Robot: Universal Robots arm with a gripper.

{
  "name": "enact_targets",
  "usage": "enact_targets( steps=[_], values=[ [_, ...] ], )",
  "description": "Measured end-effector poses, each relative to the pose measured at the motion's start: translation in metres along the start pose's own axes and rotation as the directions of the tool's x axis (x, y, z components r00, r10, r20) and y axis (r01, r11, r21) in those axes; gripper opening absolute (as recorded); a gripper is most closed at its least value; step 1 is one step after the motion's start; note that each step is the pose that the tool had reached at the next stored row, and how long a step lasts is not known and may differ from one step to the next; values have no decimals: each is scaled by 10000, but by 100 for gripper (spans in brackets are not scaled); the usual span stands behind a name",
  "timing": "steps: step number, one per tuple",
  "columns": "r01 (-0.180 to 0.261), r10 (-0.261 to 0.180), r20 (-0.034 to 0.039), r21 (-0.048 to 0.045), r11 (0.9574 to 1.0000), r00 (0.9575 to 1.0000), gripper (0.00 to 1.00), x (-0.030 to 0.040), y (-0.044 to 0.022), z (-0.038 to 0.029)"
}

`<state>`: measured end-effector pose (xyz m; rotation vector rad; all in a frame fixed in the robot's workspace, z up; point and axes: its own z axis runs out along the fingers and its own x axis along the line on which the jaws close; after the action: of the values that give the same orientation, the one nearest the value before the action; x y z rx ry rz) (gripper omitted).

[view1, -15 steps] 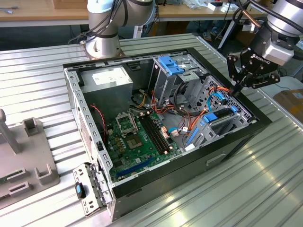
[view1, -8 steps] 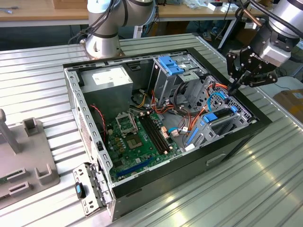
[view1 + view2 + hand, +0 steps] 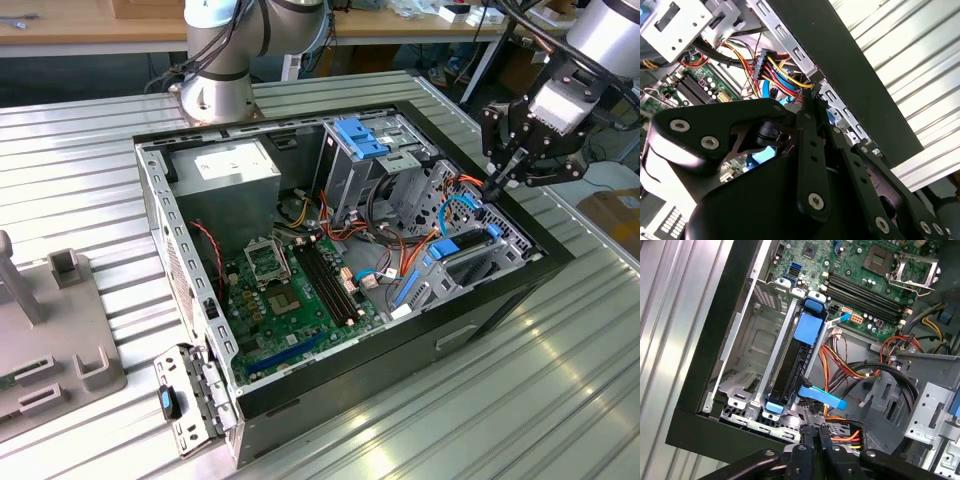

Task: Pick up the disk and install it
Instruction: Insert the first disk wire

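The disk (image 3: 468, 262) is a dark flat drive with blue rails. It stands on edge in a metal bay at the corner of the open computer case (image 3: 505, 290), on the exterior view's right. In the first wrist view the disk (image 3: 790, 370) carries a blue tab at one end. My gripper (image 3: 493, 187) hovers over the case edge just behind that bay. Its fingertips are nearly closed in both wrist views, most likely with something thin between them. The gripper (image 3: 812, 100) tips sit beside a bundle of red, yellow and orange wires (image 3: 775, 70), and in the first wrist view the gripper (image 3: 812, 432) is right by the disk's end.
Inside the case lie the green motherboard (image 3: 290, 290), a grey cage with a light-blue top (image 3: 360, 135) and a grey box with a white label (image 3: 225, 165). The arm's base (image 3: 215, 90) stands behind the case. A grey fixture (image 3: 50, 330) sits on the ribbed table (image 3: 560, 400).
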<state>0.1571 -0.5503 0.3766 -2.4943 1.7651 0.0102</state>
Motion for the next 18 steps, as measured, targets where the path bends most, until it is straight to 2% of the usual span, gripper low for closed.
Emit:
enact_targets(
  steps=[4, 11, 16, 18],
  values=[
    [-36, 36, -4, 5, 10000, 10000, 16, -2, 5, 0],
    [-62, 63, -52, 113, 9999, 10000, 16, 3, 45, 0],
    [-78, 81, -177, 153, 9999, 9998, 16, -3, 92, 5],
    [-85, 89, -267, 155, 9998, 9996, 16, -5, 110, 7]
  ],
)
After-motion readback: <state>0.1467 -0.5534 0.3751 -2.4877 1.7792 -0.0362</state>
